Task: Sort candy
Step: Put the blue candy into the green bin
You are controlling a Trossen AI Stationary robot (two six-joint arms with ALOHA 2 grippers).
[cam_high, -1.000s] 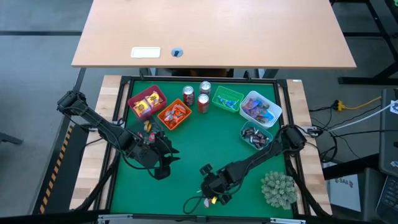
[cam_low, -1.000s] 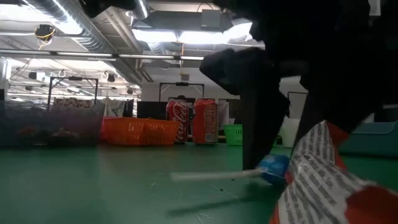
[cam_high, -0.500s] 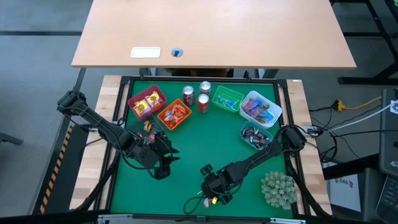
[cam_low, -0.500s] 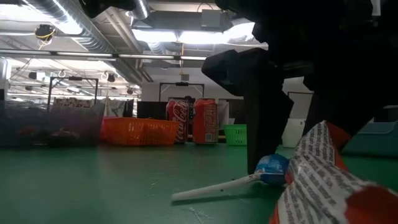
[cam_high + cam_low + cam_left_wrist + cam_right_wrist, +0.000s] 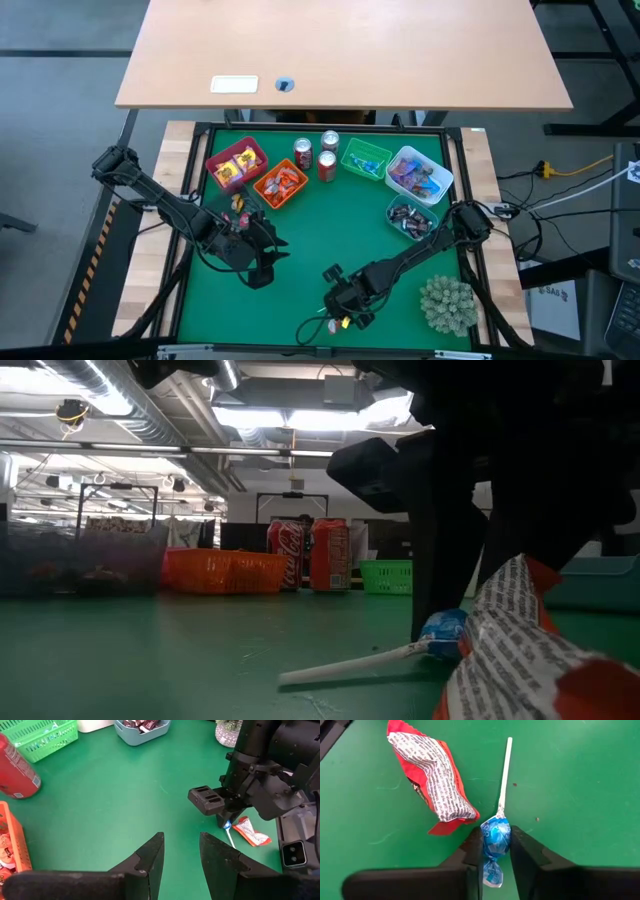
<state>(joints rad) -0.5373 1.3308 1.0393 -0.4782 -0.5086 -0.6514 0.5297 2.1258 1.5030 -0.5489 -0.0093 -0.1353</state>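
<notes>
Item one, my right gripper (image 5: 496, 851): low at the near edge of the green mat (image 5: 300, 230), fingers pressed to both sides of a blue-wrapped lollipop (image 5: 495, 836), its white stick pointing away across the mat. Only the right wrist view shows that clamp plainly; from overhead I see just a small bright speck beneath the gripper. Item two, a red and white striped candy wrapper (image 5: 433, 776), lying flat just beside the lollipop head; in the low view it fills the near corner and partly hides the blue head. Item three, my left gripper (image 5: 181, 851): fingers apart with nothing between them, hovering mid-mat, facing the right arm. Item four, back row, seen overhead: red bin (image 5: 236, 164), orange basket (image 5: 279, 184), three soda cans (image 5: 315, 154), green basket (image 5: 364, 160), pale blue tub (image 5: 419, 174) and a smaller tub (image 5: 411, 219), each tub holding wrapped sweets. Item five, spiky plant ball (image 5: 446, 304), near right corner.
</notes>
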